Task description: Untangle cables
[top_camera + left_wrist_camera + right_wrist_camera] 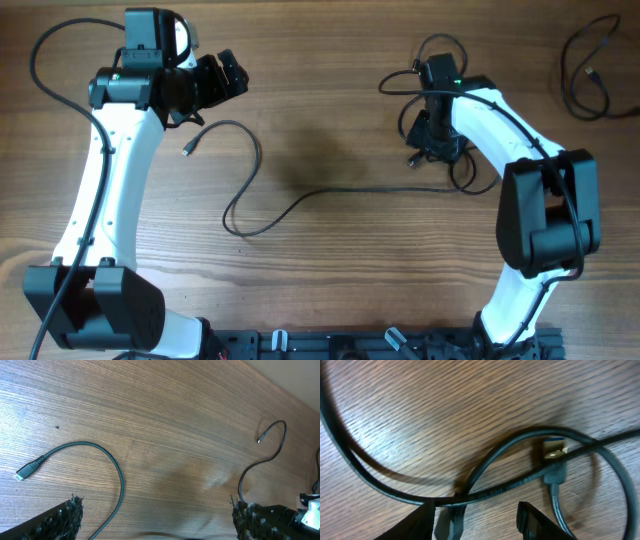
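1. hanging low over the knot of cables [485, 472], the right gripper [474, 507] is standing with its jaws partly apart and clamped on nothing. one strand is dipping into the gap, close beside one of the fingers [417, 522].
2. the right wrist view is showing what the overhead is hiding beneath the arm. glossy black cords are crossing one another in loops. a flat plug [554, 451] with a pale metal tip is lying inside one loop, with a cord running across it.
3. the left gripper [156, 506] is hanging wide open above bare wood. its studded pads [65, 520] are well apart and touching nothing.
4. the left wrist view is giving detail that the overhead is only hinting at. the long strand [117, 480] is curving in an arch and ending in a small dark connector [25, 470] with a light tip, lying flat on the wood.
5. only the overhead is showing the whole layout. the long strand is snaking from near the left gripper across the middle of the table [330, 90] to the knot under the right gripper. a separate cable [585, 70] is lying loosely coiled by the far right corner, well apart from the rest.
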